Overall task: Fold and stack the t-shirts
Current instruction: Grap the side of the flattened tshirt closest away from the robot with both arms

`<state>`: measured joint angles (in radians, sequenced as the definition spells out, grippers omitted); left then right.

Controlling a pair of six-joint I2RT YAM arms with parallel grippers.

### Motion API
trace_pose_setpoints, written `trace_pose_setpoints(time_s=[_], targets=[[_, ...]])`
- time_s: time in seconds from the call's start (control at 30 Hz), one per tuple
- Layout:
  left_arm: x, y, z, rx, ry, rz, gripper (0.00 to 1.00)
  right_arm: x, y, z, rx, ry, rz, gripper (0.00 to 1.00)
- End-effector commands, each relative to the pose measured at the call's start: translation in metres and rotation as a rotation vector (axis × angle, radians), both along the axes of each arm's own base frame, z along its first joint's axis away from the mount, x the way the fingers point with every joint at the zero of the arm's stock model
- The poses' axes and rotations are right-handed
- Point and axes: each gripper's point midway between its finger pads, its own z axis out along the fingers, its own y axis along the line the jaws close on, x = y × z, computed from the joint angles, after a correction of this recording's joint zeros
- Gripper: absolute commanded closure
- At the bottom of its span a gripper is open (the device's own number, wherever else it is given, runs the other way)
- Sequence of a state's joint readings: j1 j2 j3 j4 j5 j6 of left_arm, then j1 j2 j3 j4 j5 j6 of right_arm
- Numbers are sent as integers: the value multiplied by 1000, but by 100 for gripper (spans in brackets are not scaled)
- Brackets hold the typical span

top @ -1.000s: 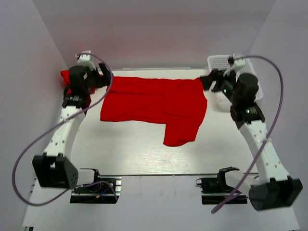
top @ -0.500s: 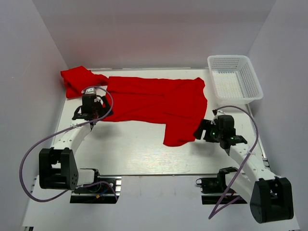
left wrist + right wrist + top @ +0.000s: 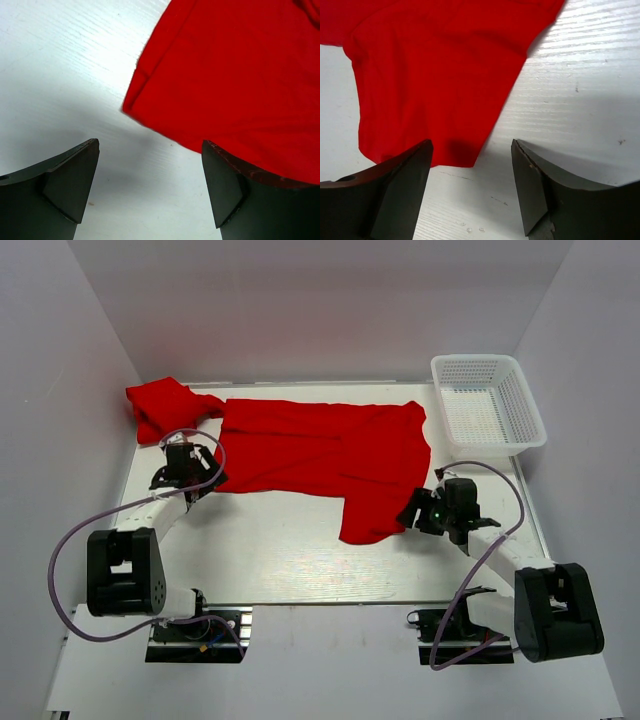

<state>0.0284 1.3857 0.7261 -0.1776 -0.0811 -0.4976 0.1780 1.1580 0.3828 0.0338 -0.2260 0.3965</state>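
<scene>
- Lying flat in the middle of the surface: first red t-shirt.
- Bunched up at the far left corner: second red t-shirt.
- Open and empty, at the flat shirt's left corner: left fingers.
- Open and empty, by its near edge: right fingers.

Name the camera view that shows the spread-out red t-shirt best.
Top external: the whole spread-out t-shirt lies in frame. The left wrist view shows only one corner of it, and the right wrist view only the end of its near flap.

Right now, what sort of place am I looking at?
Probably a robot test booth: plain walls box in a white table, a left arm and right arm stand at its near edge, with red t-shirts as props.
</scene>
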Motion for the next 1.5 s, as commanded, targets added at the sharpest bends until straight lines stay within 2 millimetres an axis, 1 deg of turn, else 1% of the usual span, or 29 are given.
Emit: trace_pose_setpoints(time_s=[0.0,0.03,0.1,0.13,0.17,0.23,0.27,0.33,0.37,0.5,0.57,0.63,0.67,0.7,0.73,0.8,0.83,0.9,0.93,0.97,1.03,1.13,1.17,1.2,1.27,1.33,1.4,1.43,1.47], targets=[[13,1,9,-34,-63,6,7,2,8,-1,38,-6,14,31],[11,-1,3,-42,-51,-2,7,0,8,-4,40,8,12,33],[12,0,1,-51,-52,-2,7,-2,11,-6,50,13,20,36],[14,-1,3,-57,-63,-9,7,-4,13,-7,53,17,25,36],[13,-1,-3,-57,-54,-8,7,-6,14,-10,55,25,26,36],[11,-5,-5,-72,-55,-24,9,-12,17,-14,60,40,37,40],[13,-5,-7,-72,-54,-24,10,-13,18,-15,66,43,40,40],[13,-2,-7,-72,-54,-15,10,-16,20,-19,72,57,43,42],[12,-2,-10,-72,-45,-14,10,-18,21,-21,72,75,40,42],[12,-2,-10,-73,-45,-14,10,-18,23,-21,57,92,32,43],[12,-2,-10,-73,-45,-14,10,-18,22,-21,39,110,21,46],[12,-2,-10,-73,-45,-14,10,-23,20,-25,26,145,6,50],[11,-2,-14,-73,-34,-14,10,-24,22,-26,23,153,6,52],[11,-2,-14,-73,-34,-14,10,-25,21,-27,18,162,-2,52],[11,0,-19,-68,-21,-7,10,-27,20,-28,10,167,-8,52],[10,0,-22,-68,-11,-7,11,-27,21,-26,9,163,-13,52],[10,0,-22,-68,-11,-7,13,-31,19,-28,-5,182,-16,52],[9,-1,-26,-69,-1,-6,13,-33,19,-23,-5,176,-19,48],[7,-1,-28,-69,1,-6,15,-36,18,-22,-11,182,-24,44],[7,-1,-32,-70,12,-6,17,-35,19,-19,-12,173,-24,37],[6,-1,-36,-71,24,-5,22,-38,18,-17,-16,174,-27,30],[7,1,-45,-72,37,8,31,-40,17,-18,-20,169,-39,28],[6,1,-48,-72,48,9,38,-40,16,-18,-23,166,-42,28],[10,1,-50,-72,46,8,41,-40,17,-19,-22,167,-41,28],[9,3,-53,-70,55,24,49,-41,17,-22,-17,178,-46,28],[9,3,-59,-71,67,24,52,-42,19,-24,-13,184,-46,28],[12,5,-56,-60,59,33,60,-43,21,-25,-8,189,-47,28],[11,7,-60,-54,71,40,62,-43,23,-25,-5,190,-43,28],[11,7,-61,-54,71,40,67,-42,24,-25,0,185,-44,28]])
